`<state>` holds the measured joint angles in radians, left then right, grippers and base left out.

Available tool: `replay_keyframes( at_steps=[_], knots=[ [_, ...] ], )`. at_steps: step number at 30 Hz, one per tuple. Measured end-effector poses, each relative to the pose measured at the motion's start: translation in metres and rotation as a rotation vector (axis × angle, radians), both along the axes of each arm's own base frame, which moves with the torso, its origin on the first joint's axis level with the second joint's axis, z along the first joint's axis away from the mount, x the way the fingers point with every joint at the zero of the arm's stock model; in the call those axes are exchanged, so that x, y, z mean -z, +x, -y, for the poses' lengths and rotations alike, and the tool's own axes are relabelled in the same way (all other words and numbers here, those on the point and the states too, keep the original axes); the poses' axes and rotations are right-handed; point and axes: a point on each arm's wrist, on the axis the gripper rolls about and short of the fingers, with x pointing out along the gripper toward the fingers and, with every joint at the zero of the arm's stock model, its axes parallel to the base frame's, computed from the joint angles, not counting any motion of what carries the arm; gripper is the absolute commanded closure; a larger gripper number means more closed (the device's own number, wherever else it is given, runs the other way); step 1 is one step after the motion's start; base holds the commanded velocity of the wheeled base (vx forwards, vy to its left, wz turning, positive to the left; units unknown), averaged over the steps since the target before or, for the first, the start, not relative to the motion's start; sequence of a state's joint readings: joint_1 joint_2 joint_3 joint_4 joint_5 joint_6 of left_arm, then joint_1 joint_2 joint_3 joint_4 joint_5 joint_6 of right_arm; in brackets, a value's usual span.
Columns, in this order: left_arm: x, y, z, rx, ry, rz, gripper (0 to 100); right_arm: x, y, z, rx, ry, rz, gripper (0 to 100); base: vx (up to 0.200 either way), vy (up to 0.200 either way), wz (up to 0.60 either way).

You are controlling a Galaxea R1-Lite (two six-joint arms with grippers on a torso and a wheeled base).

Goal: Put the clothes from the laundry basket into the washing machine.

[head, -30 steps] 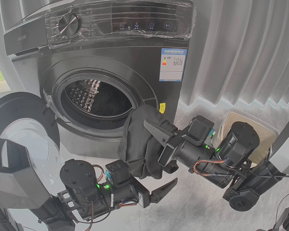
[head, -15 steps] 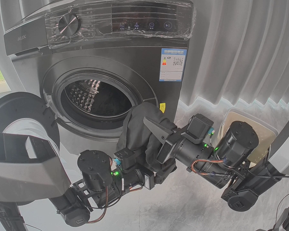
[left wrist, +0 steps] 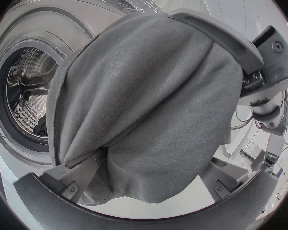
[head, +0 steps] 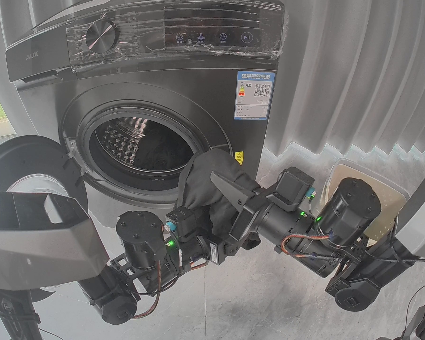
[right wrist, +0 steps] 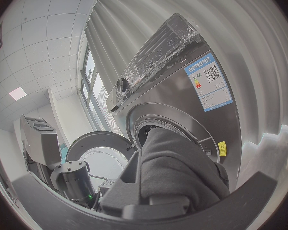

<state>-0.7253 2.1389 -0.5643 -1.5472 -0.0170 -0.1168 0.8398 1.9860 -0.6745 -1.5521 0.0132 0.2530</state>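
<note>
The washing machine (head: pixel 174 86) stood directly ahead with its door (head: pixel 28 166) swung fully open toward the robot's left. The drum opening (head: pixel 141 142) was unobstructed, and a dark item (head: pixel 163 149) already lay inside. The laundry basket (head: pixel 395 191) sat on the floor to the robot's right, largely behind the right arm; its contents could not be assessed.

A dark grey garment (head: pixel 205 185) was held in the air just before the lower right part of the opening's rim, outside the drum. It was bunched, with its long axis running roughly up and down.

The right gripper (head: pixel 224 208) was clamped on the garment from the robot's right, with one finger (left wrist: pixel 214 32) lying across the top of the bundle. The left gripper (head: pixel 227 247) was at the garment's hanging lower end, fingers spread on either side of it and, as far as could be seen, not closed on it.

Judgement: the deciding relation was drum to garment. The opening lay farther forward, up and toward the robot's left of the bundle. The right arm carried the load; the left was placed to support the tail over the rim.
</note>
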Motion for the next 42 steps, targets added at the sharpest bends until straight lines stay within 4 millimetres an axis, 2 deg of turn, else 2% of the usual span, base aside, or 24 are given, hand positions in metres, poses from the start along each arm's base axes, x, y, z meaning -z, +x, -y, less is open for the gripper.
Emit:
replay_keyframes(
  at_steps=[7, 17, 23, 24, 33, 42],
  knots=[
    [0.001, 0.002, 0.005, 0.005, -0.005, 0.006, 0, 0.0, 0.0, 0.0, 0.0, 0.002, 0.001, 100, 0.0, 0.0, 0.0],
    [0.006, -0.011, 0.021, 0.068, 0.003, -0.002, 0, -0.001, 0.0, 0.0, 0.002, 0.003, 0.003, 100, 0.0, 0.0, 0.0],
    [0.009, -0.001, 0.023, 0.051, -0.005, 0.005, 0, -0.001, 0.0, -0.001, 0.001, 0.004, 0.003, 100, 0.0, 0.0, 0.0],
    [0.009, 0.002, 0.023, 0.043, -0.005, 0.005, 100, -0.001, 0.0, -0.001, -0.001, 0.004, 0.003, 100, 0.0, 0.0, 0.0],
    [0.01, 0.012, 0.023, 0.007, -0.017, 0.015, 100, -0.001, -0.001, -0.002, -0.006, 0.005, 0.0, 100, 0.0, 0.0, 0.0],
    [0.001, 0.007, 0.019, 0.007, -0.026, 0.027, 100, -0.001, 0.008, 0.006, 0.04, 0.007, -0.001, 100, 0.0, 0.0, 0.0]
  ],
)
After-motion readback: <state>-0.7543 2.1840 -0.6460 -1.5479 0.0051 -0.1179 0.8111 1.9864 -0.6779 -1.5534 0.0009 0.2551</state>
